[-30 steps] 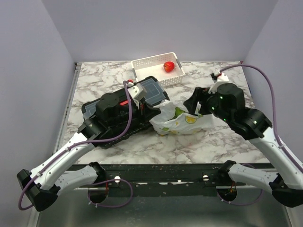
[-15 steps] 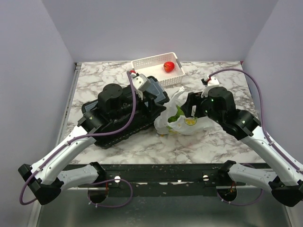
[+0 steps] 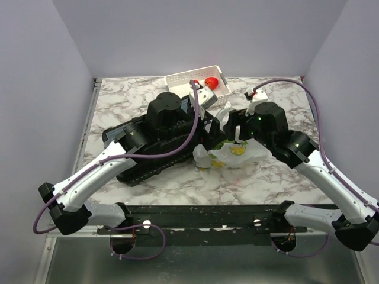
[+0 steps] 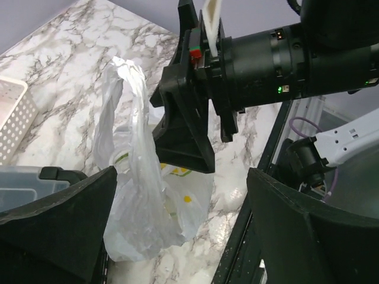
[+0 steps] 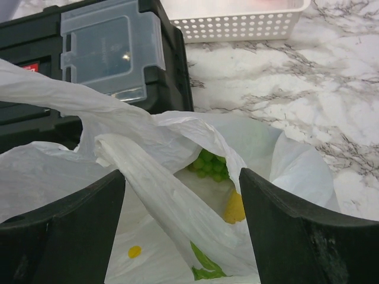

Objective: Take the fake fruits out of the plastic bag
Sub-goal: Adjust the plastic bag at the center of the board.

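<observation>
Top external first: plastic bag is limp film, so go for the contents, not the skin

**Top external:** bag lies slumped on the marble surface, touching the right end of the black toolbox, with both arms converged over it. White basket at the back holds one red fruit.

**Left wrist:** left pincer has its jaws wide apart and nothing gripped. The bag's twisted handle stands upright just ahead of it, free of both fingers. The right arm's head sits right behind the bag.

**Right wrist:** right pincer is also spread wide, straddling the bag mouth. Film runs between the fingers but isn't clamped. Green grapes and a yellow fruit show inside the opening.

**Handling, my read:**
- Bag is very light, crinkly, slippery and has no stiffness. It will collapse or drag rather than stay put.
- Pinch the handle or a rim fold with one pincer to hold the mouth up.
- Send the other pincer through the opening onto the fruit.
- Fruits look light and rounded, so expect them to squirt out of a shallow pinch. Close across the middle.
</observation>
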